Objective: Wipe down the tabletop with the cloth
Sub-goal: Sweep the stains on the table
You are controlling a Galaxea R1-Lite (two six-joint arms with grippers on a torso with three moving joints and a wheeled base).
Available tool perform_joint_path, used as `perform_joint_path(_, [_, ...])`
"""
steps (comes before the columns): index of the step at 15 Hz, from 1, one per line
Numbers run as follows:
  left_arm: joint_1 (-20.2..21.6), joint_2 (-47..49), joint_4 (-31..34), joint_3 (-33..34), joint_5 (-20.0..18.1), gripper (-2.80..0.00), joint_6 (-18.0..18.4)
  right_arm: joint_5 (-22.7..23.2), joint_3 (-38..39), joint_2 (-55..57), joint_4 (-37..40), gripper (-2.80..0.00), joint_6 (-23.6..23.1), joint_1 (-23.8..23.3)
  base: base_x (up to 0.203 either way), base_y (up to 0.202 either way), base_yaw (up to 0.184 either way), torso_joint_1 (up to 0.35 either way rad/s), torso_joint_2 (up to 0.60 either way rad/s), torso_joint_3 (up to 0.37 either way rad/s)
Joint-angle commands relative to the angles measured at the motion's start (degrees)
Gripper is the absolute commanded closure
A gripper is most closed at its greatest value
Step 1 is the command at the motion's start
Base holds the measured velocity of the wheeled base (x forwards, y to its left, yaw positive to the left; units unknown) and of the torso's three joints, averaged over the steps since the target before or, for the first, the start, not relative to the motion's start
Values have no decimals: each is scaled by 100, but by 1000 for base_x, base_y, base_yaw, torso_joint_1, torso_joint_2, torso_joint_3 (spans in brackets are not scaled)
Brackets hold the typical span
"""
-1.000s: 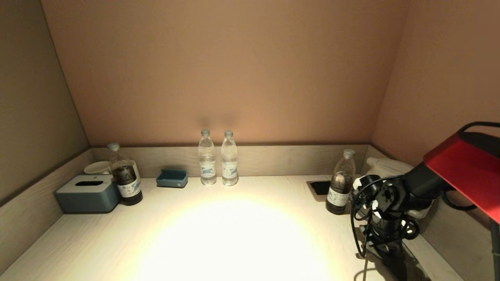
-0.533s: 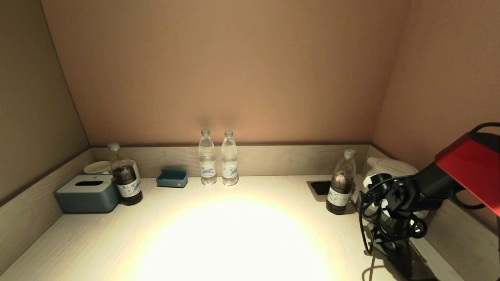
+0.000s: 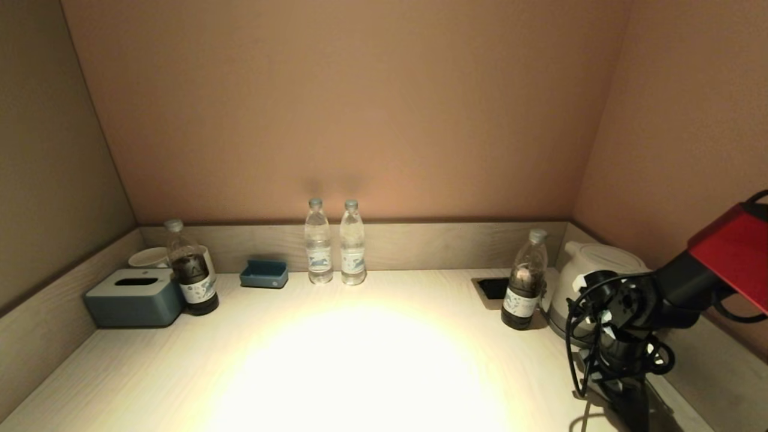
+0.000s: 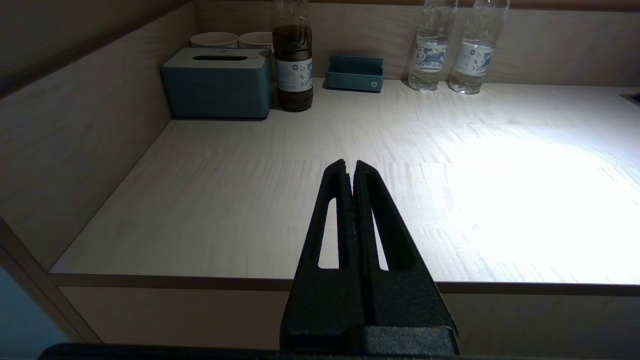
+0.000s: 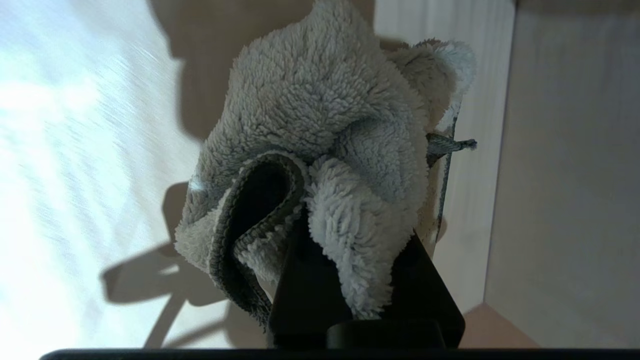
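Right gripper [image 5: 350, 280] low at the right end of the tabletop [image 3: 360, 360], close to the side wall, its fingers pinched on a bunched grey fleece cloth [image 5: 325, 150]. The cloth hangs in a loose wad ahead of the fingers; whether it touches the wood I cannot tell, though its shadow falls well out to one side of it. In the head view the right arm crowds the near right corner, with a white kettle [image 3: 591, 270] just beside it and a dark-filled bottle [image 3: 523, 282] a little further along toward the middle. Left gripper [image 4: 350, 170] hovers off the front edge at the left end, fingers pressed together, holding nothing, apparently idle. Along the back: two clear water bottles [image 3: 335, 243], a small blue tray [image 3: 264, 274], a second dark bottle [image 3: 191, 270], a blue tissue box [image 3: 133, 297]. Risks as I judge them: a sweep running back from this corner could clip the kettle or tip the nearby bottle, since the wrist and its cables ride wide. The grip looks shallow on one fold, so dragging friction might pull the cloth free. Pressing too lightly would only skim.
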Motion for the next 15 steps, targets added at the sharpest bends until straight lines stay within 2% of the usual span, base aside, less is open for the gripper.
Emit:
perform_joint_path(1, [0,-2,0,0,2,0,-3,-16,103,-169,11,0,-22,-78,0,0,0,0,0,0])
perform_joint_path(7, [0,-2,0,0,2,0,-3,5,413,-235,-7,0,-68,-433,0,0,0,0,0,0])
perform_joint_path(10, [0,-2,0,0,2,0,-3,153,1060,-571,-286,0,-114,-473,0,0,0,0,0,0])
perform_joint_path(15, [0,-2,0,0,2,0,-3,481,1782,-1355,-419,0,-153,57,0,0,0,0,0,0])
